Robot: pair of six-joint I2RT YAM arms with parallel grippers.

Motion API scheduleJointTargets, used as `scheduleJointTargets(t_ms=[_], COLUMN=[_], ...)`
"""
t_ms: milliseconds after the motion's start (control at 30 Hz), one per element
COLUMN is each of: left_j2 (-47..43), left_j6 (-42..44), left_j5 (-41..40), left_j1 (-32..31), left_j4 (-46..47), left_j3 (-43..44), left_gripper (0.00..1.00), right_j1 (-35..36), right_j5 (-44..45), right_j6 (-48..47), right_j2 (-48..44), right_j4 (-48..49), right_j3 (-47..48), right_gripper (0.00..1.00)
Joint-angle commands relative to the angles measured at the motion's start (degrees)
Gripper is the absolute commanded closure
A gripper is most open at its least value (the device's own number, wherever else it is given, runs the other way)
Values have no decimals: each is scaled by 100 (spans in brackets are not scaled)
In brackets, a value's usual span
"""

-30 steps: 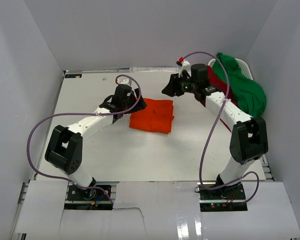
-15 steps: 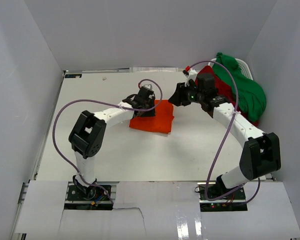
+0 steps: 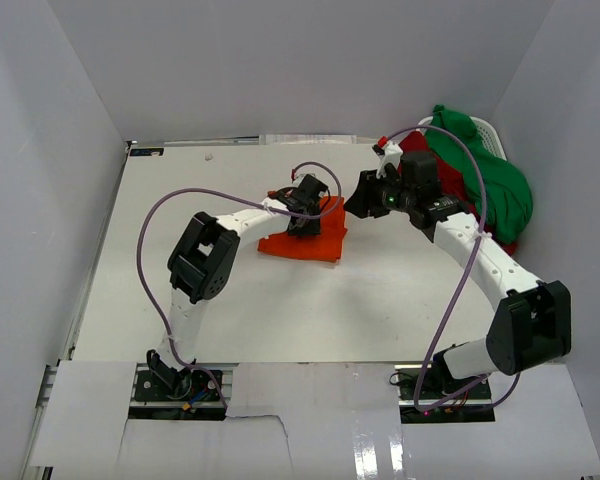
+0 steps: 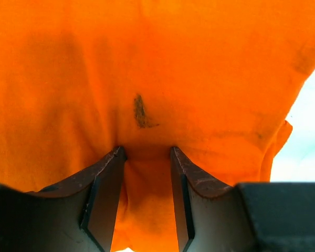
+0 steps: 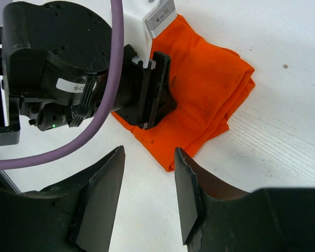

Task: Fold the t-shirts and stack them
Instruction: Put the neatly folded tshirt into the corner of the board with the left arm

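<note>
The orange t-shirt (image 3: 318,240) lies folded into a small square at the middle of the table. My left gripper (image 3: 302,216) presses down on its middle, jaws parted, with a bulge of orange cloth (image 4: 147,210) between the fingers. My right gripper (image 3: 358,198) is open and empty, well above the table by the shirt's far right corner. In the right wrist view the orange t-shirt (image 5: 210,89) and my left gripper (image 5: 160,102) lie beyond my open fingers. The green t-shirt (image 3: 492,185) and the dark red t-shirt (image 3: 442,165) are heaped at the far right.
A white basket (image 3: 488,130) holds the heap of shirts at the table's far right corner. White walls enclose the table on three sides. Purple cables loop over both arms. Bare white tabletop (image 5: 278,157) surrounds the orange shirt.
My left gripper has moved right, from the orange shirt's left edge onto the cloth. My right gripper has drifted slightly right and nearer. The shirt's left part looks bunched now.
</note>
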Motion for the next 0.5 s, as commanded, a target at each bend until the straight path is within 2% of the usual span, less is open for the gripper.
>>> scheduleJointTargets(t_ms=[0, 167, 333, 467], left_j2=[349, 516, 394, 323], left_j6=[-81, 174, 227, 288], left_j5=[-54, -52, 781, 844], left_j1=[141, 219, 1343, 2029], left_j4=[-546, -466, -133, -106], left_j3=[-43, -87, -534, -456], left_gripper=[49, 49, 51, 50], right_j1=[-43, -78, -78, -78], right_j5=[51, -45, -299, -493], right_j6=[-48, -22, 145, 312], right_j2=[-239, -195, -46, 86], right_j4=[32, 41, 85, 155], right_j3=[10, 71, 264, 352], right_gripper=[51, 51, 51, 51])
